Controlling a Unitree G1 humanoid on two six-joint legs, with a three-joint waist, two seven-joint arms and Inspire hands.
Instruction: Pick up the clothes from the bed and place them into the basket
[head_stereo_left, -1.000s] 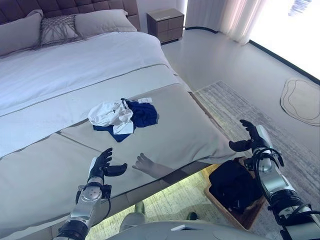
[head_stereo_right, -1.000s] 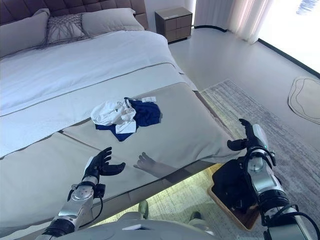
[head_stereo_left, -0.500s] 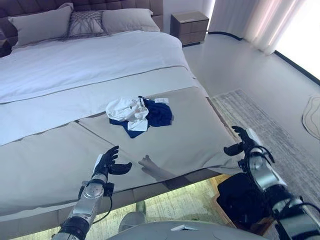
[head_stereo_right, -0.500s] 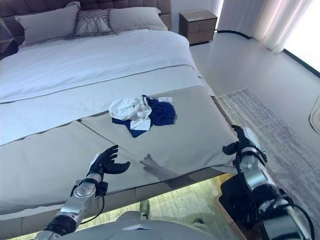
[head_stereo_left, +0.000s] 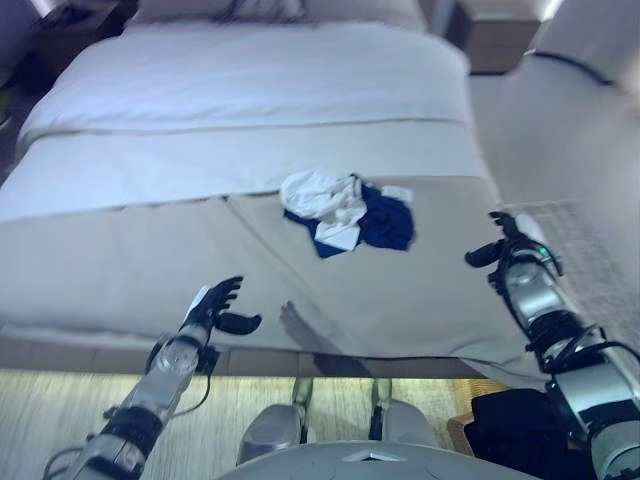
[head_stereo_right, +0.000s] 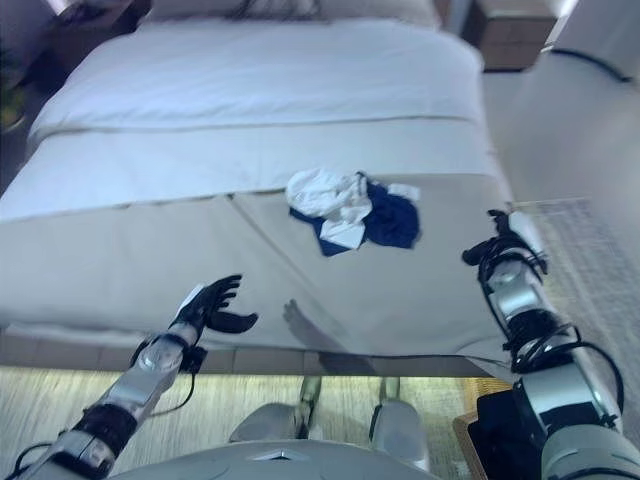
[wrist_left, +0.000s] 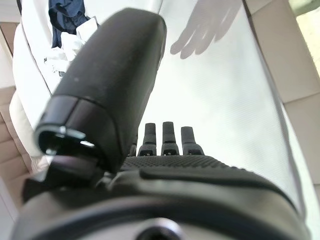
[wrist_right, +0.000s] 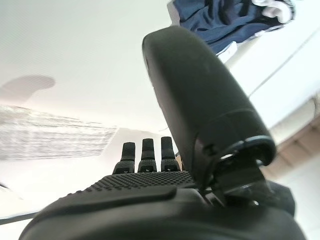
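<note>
Nearest, basket (head_stereo_left: 462, 430) at lower right holds a dark garment (head_stereo_left: 520, 435). Left hand (head_stereo_left: 212, 306) and right hand (head_stereo_left: 508, 240) hover over the bed's (head_stereo_left: 120, 260) near edge, fingers spread, empty. Farther on, white-and-navy clothes (head_stereo_left: 345, 208) lie mid-bed, untouched.

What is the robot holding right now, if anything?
Nothing. Both the left hand and the right hand are open and empty above the bed; the clothes lie untouched on it.
</note>
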